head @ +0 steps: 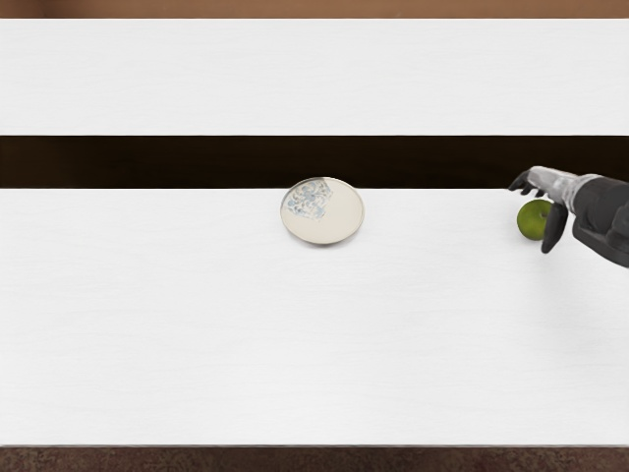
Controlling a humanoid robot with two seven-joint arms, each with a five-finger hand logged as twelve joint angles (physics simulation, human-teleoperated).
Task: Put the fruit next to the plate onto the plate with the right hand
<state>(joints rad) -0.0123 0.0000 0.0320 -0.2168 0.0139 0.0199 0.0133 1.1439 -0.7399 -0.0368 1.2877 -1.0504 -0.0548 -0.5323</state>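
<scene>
From where I stand, the small round green fruit (534,218) sits on the white table (295,334) far out to the right. It is well apart from the shallow round cream plate with a faint blue pattern (339,222) near the middle.

The step looks like closing the grasp. To do it well, I'd say the right hand (558,195) should settle lower so the fruit sits deep against the palm. Then it should close evenly from both sides, since a round fruit will likely roll off if nudged from one side.

The right arm reaches in from the right edge, with the hand arched over the fruit. Its fingers (523,183) stretch past the far side and the thumb (553,231) hangs down on the right. They are spread, not yet clamped.
</scene>
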